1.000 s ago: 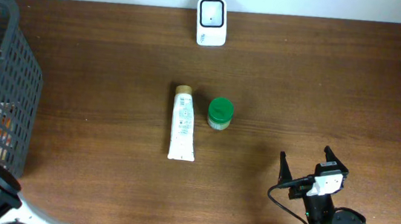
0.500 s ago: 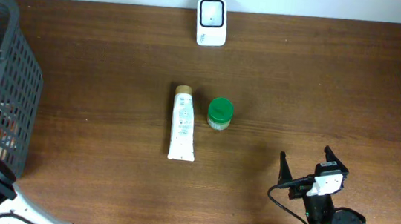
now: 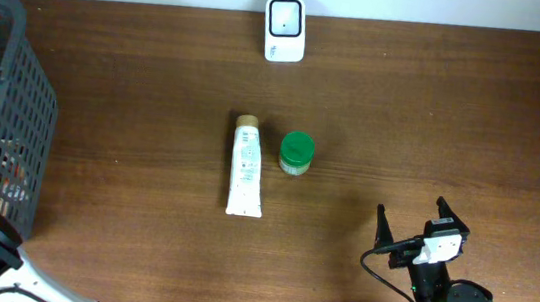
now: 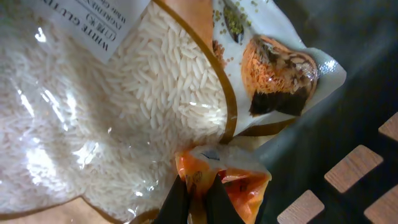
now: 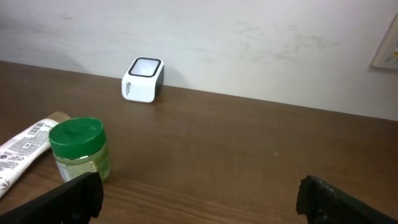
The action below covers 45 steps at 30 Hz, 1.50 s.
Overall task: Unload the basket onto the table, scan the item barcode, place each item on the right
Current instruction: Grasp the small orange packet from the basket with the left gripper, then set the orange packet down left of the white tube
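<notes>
Progress is slight: the left gripper [image 4: 198, 191] pinches an orange packet [image 4: 231, 177] lying on a rice bag [image 4: 124, 106] inside the basket [image 3: 22, 115]. Lifting it to the scanner [image 3: 286, 16] remains; the right gripper [image 3: 412, 208] sits spread, empty.

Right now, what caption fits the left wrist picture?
Left gripper pinching an orange packet next to a rice bag inside the basket.

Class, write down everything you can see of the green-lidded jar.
The jar is small and round, with a green lid on and a clear body showing pale contents. It stands upright on the wooden table, beside the white tube with a narrow gap between them. Nothing else touches it.
</notes>
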Motion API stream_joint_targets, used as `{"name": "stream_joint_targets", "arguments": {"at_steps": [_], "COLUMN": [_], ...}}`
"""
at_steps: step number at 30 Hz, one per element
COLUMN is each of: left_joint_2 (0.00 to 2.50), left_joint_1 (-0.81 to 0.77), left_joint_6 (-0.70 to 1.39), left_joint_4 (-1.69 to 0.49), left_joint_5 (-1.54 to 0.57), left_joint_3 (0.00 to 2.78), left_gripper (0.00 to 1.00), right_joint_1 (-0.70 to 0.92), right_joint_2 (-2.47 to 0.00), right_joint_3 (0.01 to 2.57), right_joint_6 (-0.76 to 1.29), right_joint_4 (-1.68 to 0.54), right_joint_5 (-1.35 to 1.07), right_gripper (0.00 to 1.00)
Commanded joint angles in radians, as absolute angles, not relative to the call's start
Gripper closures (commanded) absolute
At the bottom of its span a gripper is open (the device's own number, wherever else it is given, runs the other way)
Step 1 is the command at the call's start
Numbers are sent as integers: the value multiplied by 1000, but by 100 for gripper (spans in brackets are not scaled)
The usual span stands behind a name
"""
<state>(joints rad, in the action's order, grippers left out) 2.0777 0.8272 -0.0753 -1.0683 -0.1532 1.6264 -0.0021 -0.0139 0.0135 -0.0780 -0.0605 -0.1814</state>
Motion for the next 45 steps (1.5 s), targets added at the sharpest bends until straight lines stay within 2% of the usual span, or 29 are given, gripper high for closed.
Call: {"name": "stream_joint_targets", "arguments": {"at_steps": [1,9,14,16,19,24,31,42,43,45], "left_joint_2": [1942,1608,1383,1307,1269,1364,1609,1969,2001,2031], "left_joint_1": [834,834,822,762,601,208,-94,-176,-176,-176], "left_joint_6": [-71,166,345,352,348,344,429,511,511,511], "left_joint_4": [-1074,-975,-786,-749,-820,-964,-836,-775,-774,-774], "left_joint_5": [-114,-90,-330,-384,-384,-243,-167,-168,-177,-211], "left_joint_3": [1618,1619,1619,1619,1618,1579,1412,1394,1394,1394], "left_gripper": [100,100,100,100,100,100,100,100,98,84], "right_joint_1": [0,0,0,0,0,0,0,0,0,0], "right_joint_2": [-6,-6,-6,-6,-6,-6,-6,-6,-6,-6], "right_joint_3": [6,6,6,6,6,6,6,6,6,6], "right_joint_6": [-71,-71,-71,-71,-71,-71,-71,-71,-71,-71], "right_joint_4": [-64,-64,-64,-64,-64,-64,-64,-64,-64,-64], "right_joint_5": [-179,-179,-179,-179,-179,-179,-179,-179,-179,-179], "right_gripper": [2,2,2,2,2,2,2,2,1,2]}}
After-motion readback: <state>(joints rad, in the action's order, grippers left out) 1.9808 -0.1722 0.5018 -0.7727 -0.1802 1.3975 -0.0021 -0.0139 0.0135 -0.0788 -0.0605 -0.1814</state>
